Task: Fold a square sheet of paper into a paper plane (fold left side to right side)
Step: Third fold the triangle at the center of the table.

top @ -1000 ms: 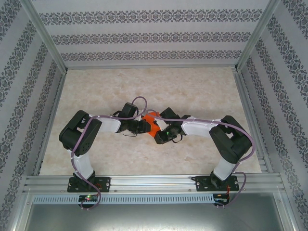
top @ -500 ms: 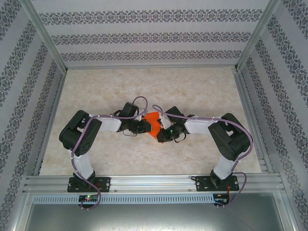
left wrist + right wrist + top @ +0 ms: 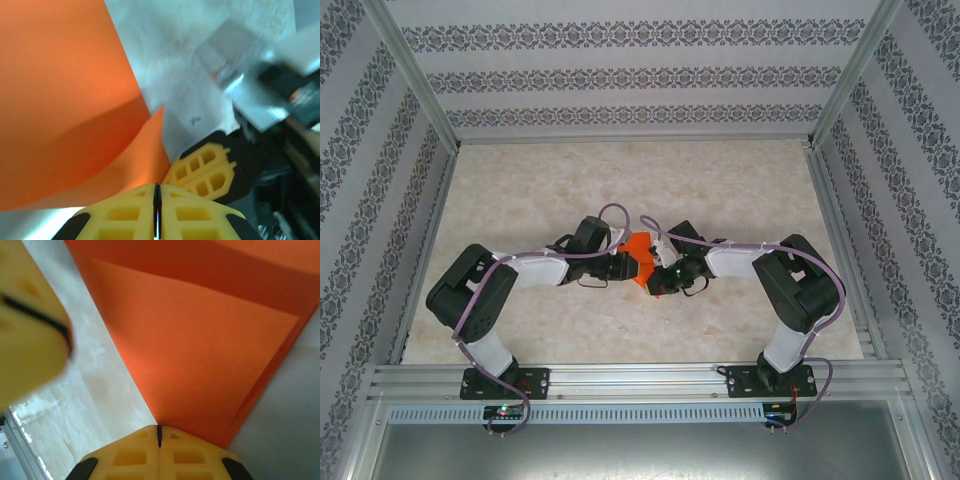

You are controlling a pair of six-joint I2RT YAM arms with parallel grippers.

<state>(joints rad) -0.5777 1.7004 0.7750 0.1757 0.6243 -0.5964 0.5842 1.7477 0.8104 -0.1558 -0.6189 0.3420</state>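
At the middle of the marbled table (image 3: pixel 720 180), the left gripper (image 3: pixel 156 189) is closing at an edge of the square sheet of paper (image 3: pixel 65 100), its yellow fingers not yet tight together. The right gripper (image 3: pixel 159 430) is clamping a corner. Just beyond both sets of fingertips, the orange sheet is curving up between them.
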